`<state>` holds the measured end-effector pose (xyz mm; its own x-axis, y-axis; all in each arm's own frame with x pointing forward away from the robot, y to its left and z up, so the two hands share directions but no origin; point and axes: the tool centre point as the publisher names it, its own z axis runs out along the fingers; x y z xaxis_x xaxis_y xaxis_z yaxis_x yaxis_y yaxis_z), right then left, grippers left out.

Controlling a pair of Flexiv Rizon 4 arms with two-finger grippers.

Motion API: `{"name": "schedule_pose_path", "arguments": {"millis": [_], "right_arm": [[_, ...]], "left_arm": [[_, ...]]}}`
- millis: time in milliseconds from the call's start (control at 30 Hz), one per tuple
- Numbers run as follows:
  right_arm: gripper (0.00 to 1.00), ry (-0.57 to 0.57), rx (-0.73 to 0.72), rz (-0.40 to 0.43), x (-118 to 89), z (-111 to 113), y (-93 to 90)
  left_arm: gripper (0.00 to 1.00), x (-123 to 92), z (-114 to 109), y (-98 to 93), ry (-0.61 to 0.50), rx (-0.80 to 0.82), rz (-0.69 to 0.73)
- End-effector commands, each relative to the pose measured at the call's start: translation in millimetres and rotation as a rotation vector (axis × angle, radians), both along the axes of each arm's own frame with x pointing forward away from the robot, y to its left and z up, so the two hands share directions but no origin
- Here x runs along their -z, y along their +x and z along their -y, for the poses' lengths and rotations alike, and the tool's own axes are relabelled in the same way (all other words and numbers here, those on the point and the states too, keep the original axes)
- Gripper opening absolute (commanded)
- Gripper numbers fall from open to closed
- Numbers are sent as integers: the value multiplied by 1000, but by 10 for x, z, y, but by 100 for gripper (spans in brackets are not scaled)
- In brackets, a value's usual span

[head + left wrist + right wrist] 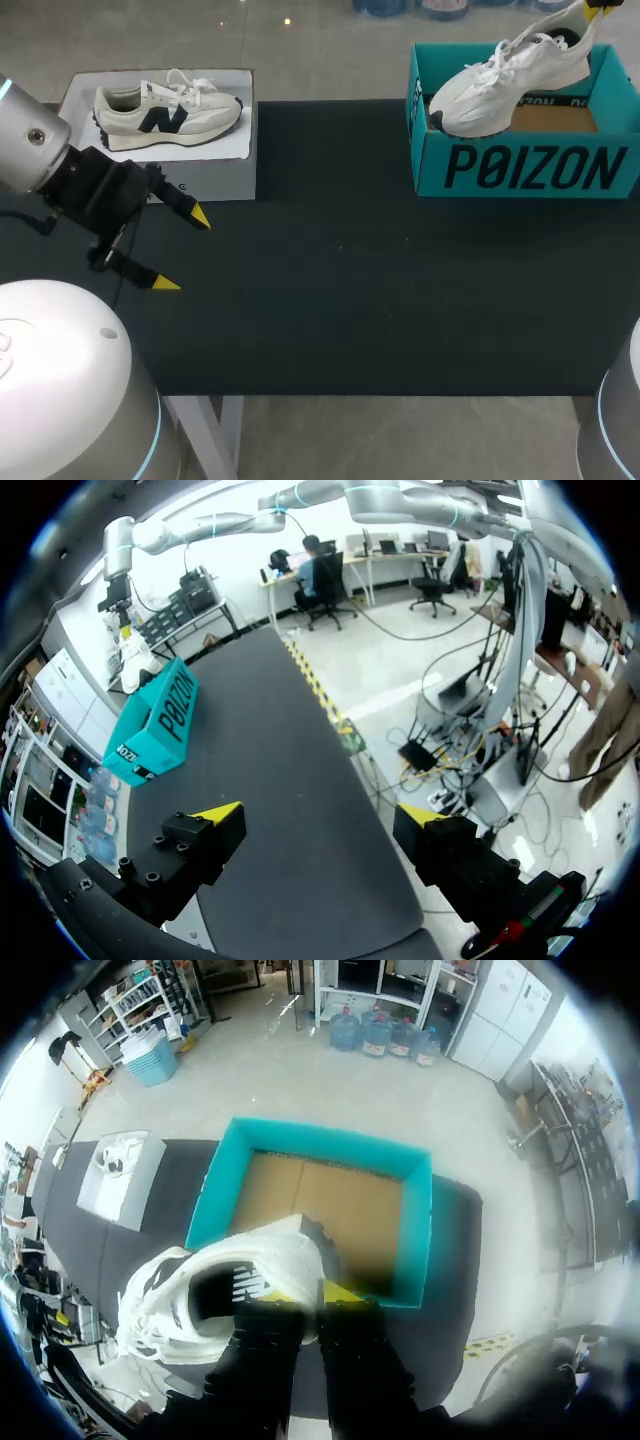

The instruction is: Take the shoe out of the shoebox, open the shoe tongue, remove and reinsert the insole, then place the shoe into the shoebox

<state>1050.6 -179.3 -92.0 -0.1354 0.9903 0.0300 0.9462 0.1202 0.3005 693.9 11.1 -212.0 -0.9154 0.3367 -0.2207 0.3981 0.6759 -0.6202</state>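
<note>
A white sneaker (510, 82) hangs tilted above the teal shoebox (520, 165) at the table's far right, toe down over the box's left wall. My right gripper (592, 10) is shut on the shoe's heel collar. From the right wrist, the sneaker (215, 1295) hangs under the right gripper (318, 1298), above the shoebox (315, 1145) with its bare cardboard floor. At the near left, high over the black mat, my left gripper (182, 250) stands wide open and holds nothing. Its own view shows the left gripper (322, 815) with both yellow tips apart, the shoebox (155, 725) far ahead.
A second sneaker (168, 112), white with a dark logo, lies on a grey box lid (215, 175) at the far left. The black mat (360, 290) covers the table between the lid and the shoebox.
</note>
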Motion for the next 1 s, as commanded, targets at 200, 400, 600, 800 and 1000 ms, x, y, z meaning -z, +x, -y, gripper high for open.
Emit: {"name": "schedule_pose_path", "arguments": {"millis": [200,400,600,800,1000], "right_arm": [[0,-3,162,11,158,222,218],[0,32,242,-19,395,397,250],[0,61,302,-51,635,490,300],[0,89,330,-63,831,469,356],[0,109,350,-64,921,475,455]], "left_arm": [[100,-1,-3,2,2,1,-1],[100,-1,-3,2,2,1,-1],[100,-1,-3,2,2,1,-1],[100,-1,-3,2,2,1,-1],[100,-1,-3,2,2,1,-1]]}}
